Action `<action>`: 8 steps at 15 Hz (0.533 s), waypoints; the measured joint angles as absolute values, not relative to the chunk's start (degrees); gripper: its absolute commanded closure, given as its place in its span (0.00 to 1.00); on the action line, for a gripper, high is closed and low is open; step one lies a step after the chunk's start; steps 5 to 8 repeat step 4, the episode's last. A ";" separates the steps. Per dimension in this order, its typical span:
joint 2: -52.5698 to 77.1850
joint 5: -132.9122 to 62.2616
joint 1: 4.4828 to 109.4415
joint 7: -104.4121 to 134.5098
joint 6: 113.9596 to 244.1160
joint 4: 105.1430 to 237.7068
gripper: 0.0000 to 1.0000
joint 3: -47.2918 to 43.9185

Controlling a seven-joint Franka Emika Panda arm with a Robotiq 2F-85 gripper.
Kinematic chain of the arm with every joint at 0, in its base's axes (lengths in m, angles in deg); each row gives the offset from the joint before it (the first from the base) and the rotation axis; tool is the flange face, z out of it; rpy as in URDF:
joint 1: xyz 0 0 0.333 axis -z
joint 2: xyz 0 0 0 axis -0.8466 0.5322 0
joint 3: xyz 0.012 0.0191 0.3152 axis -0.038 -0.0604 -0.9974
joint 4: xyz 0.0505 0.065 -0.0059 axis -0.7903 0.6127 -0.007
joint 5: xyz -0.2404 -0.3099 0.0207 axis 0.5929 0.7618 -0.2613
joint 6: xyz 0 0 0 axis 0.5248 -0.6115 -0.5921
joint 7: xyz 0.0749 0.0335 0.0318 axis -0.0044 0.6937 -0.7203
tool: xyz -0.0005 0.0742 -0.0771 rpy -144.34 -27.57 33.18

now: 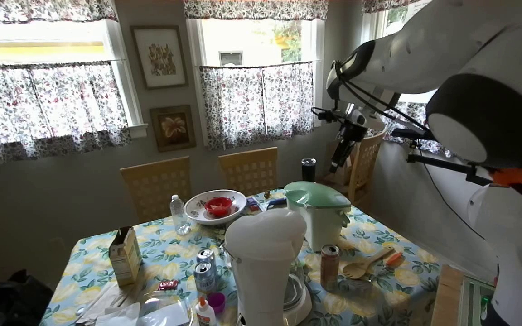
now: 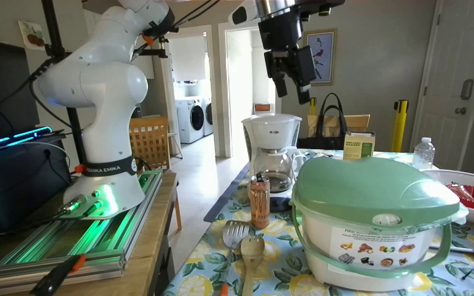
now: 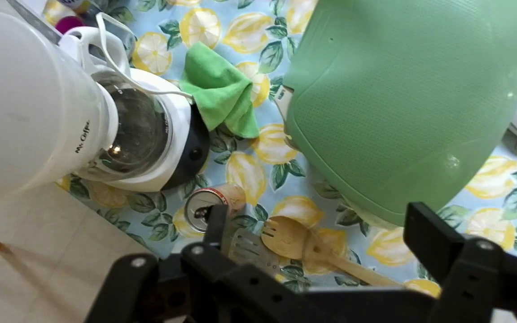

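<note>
Lemon-print tablecloth (image 2: 280, 259) bears a green-lidded bin (image 2: 372, 230) below the parted pincer (image 2: 292, 95).

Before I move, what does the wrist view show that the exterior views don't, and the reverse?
Only the wrist view plainly shows the green cloth beside the coffee maker.
Only the exterior views show the water bottle and the box.
All share that coffee maker, the green-lidded tub, the drink can, the wooden spork and the open, empty pincer.
</note>
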State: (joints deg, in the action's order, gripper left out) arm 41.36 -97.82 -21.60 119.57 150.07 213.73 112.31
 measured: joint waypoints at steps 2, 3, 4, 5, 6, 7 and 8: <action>43.37 -97.81 -20.71 119.57 149.51 213.76 0.00 112.30; 43.92 -97.81 -20.61 119.57 149.38 213.77 0.00 112.30; 44.26 -97.81 -20.60 119.57 149.33 213.78 0.00 112.30; 44.26 -97.81 -20.60 119.57 149.33 213.78 0.00 112.30; 44.26 -97.81 -20.60 119.57 149.33 213.78 0.00 112.30; 44.26 -97.81 -20.60 119.57 149.33 213.78 0.00 112.30; 44.26 -97.81 -20.60 119.57 149.33 213.78 0.00 112.30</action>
